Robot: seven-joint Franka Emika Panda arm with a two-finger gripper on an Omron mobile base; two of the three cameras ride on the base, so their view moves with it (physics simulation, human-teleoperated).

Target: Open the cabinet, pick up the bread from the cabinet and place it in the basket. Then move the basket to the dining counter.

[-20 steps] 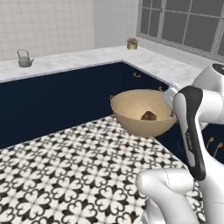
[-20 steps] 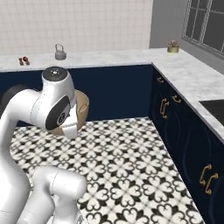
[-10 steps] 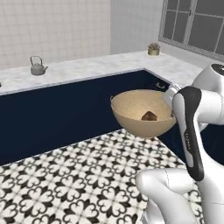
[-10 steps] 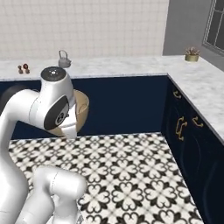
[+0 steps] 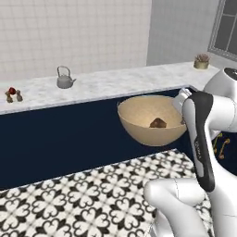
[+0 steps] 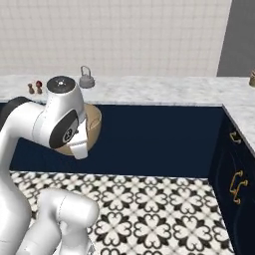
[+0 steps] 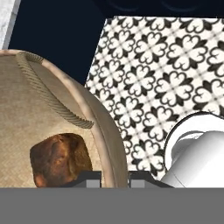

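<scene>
The round tan basket (image 5: 141,126) hangs in the air in front of the arm, above the patterned floor. The small brown bread (image 5: 158,122) lies inside it, near the bottom. My gripper (image 7: 114,177) is shut on the basket's right rim, with a finger on each side of the wall. The hand view looks down on the basket (image 7: 30,109), its rope handle and the bread (image 7: 61,158). In the right base view the basket (image 6: 93,122) peeks out behind the arm. Just beyond the basket stands the dining counter (image 5: 120,83), marble over a plain navy front. The cabinet is out of view.
A grey kettle (image 5: 65,78) and small shakers (image 5: 13,94) stand on the counter's left part. A potted plant (image 5: 201,61) sits at the far right corner. Navy drawers with brass pulls (image 6: 237,186) run along the right. Black-and-white tile floor (image 5: 69,203) lies below.
The whole scene has slid to the right in both base views, so the base has turned left. The basket and the bread stay held in the same place relative to the arm.
</scene>
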